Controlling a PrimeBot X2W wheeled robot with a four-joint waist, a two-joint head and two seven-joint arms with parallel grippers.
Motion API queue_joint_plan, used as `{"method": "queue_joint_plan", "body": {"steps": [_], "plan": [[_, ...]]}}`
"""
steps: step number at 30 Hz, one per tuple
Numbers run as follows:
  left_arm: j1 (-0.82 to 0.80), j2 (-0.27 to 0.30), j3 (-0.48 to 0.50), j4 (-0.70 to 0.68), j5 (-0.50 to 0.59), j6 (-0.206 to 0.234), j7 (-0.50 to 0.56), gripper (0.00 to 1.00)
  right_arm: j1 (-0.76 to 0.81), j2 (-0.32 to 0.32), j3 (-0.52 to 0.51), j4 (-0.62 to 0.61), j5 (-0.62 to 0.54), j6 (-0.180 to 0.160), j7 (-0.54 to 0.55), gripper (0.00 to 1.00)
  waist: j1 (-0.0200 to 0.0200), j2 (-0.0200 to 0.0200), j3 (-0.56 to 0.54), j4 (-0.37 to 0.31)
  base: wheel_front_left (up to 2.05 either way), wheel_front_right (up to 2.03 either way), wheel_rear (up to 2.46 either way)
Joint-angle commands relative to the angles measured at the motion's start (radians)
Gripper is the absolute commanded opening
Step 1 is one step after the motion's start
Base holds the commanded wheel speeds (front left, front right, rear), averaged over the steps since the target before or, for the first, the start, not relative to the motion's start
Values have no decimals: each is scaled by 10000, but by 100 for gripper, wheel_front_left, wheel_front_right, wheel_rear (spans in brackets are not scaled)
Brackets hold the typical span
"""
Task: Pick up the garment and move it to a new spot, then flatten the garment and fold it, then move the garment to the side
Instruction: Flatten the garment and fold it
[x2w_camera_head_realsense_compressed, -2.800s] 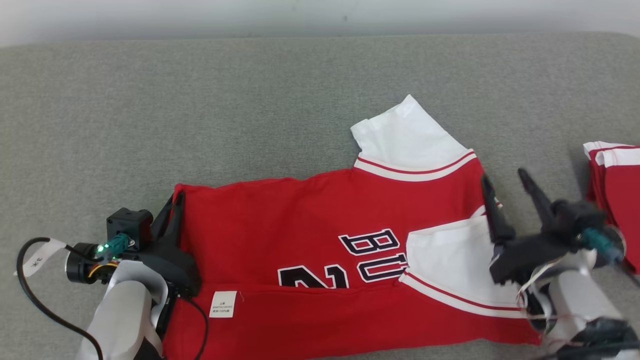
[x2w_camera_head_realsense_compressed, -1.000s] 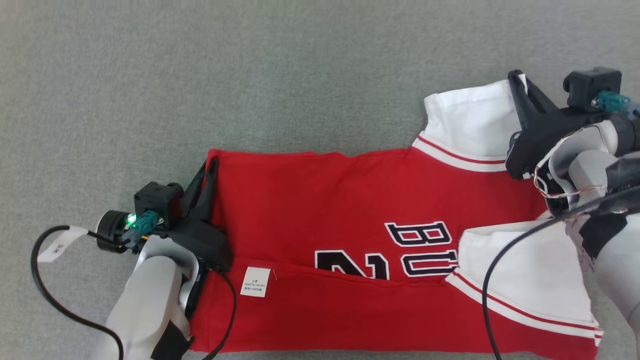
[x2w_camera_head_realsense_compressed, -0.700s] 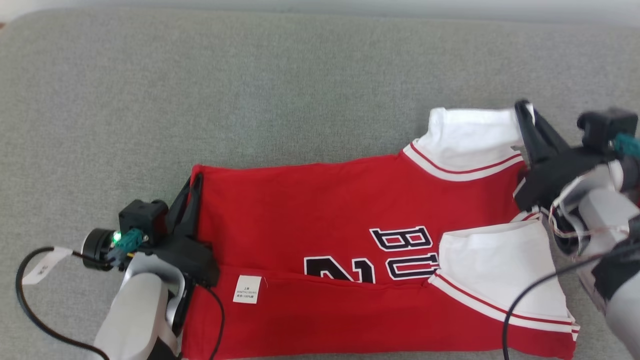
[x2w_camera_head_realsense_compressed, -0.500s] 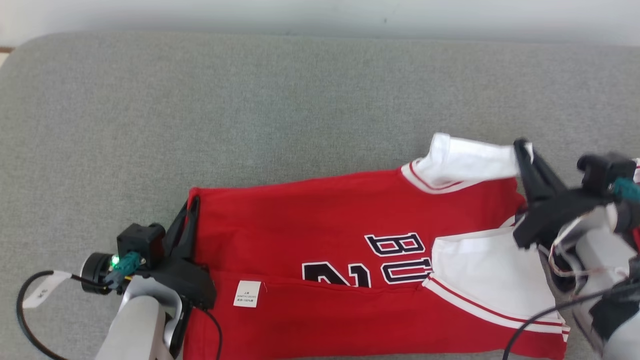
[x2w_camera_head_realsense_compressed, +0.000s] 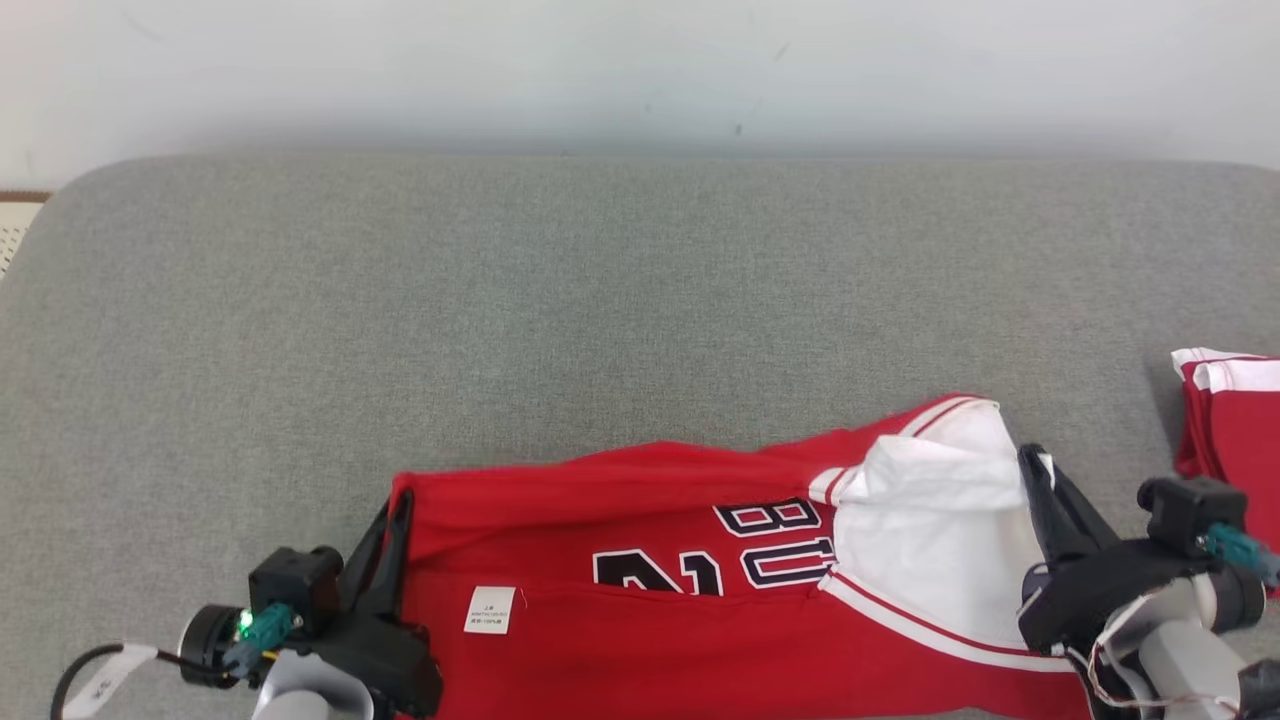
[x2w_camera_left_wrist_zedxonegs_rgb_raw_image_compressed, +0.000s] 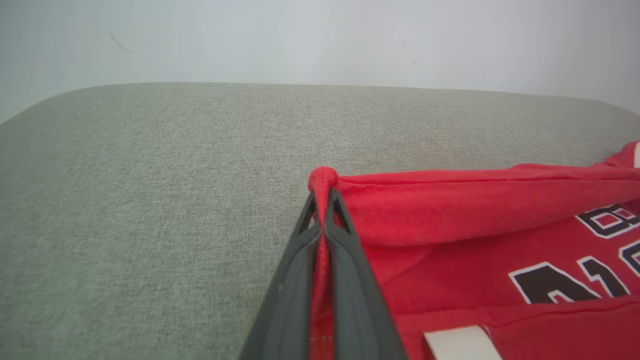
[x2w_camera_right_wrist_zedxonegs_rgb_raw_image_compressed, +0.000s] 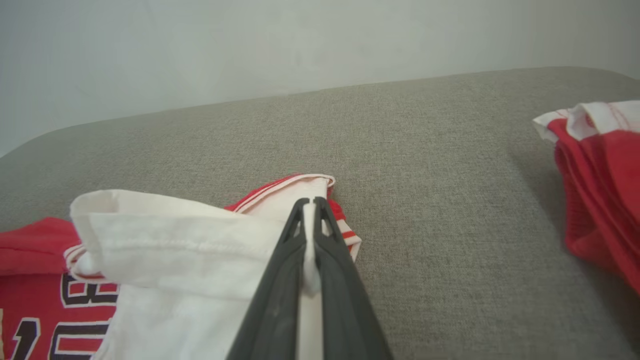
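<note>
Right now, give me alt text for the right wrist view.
The right gripper, shut, pinches the white sleeve of a red jersey with black lettering, over a grey cushion. Another red and white garment lies at the right edge.

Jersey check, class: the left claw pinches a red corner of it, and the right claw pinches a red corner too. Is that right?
Not quite. The left claw does pinch a red corner of the jersey, but the right claw is shut on its white sleeve, not on a red corner. The right wrist view shows white cloth between the fingers.
</note>
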Motion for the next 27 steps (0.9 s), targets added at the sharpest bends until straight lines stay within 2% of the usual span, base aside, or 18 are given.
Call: {"method": "queue_joint_plan", "body": {"steps": [1, 16, 25, 27], "plan": [[298, 13, 71, -91, 4, -36, -7, 0, 306, 94, -113, -77, -119, -15, -37, 0, 2, 1, -128, -66, 0, 0, 0], [1237, -80, 378, -524, -170, 15, -7, 0, 1454, 524, -838, -729, -184, -15, -40, 0, 2, 1, -528, -163, 0, 0, 0], [1798, -88, 415, -506, -289, 89, -7, 0, 2006, 664, -686, -684, -200, -15, -40, 0, 2, 1, -987, -291, 0, 0, 0], [1885, -84, 434, -446, -297, 93, -7, 7, 2050, 683, -592, -611, -181, -15, -38, 0, 2, 1, -1072, -341, 0, 0, 0]]}}
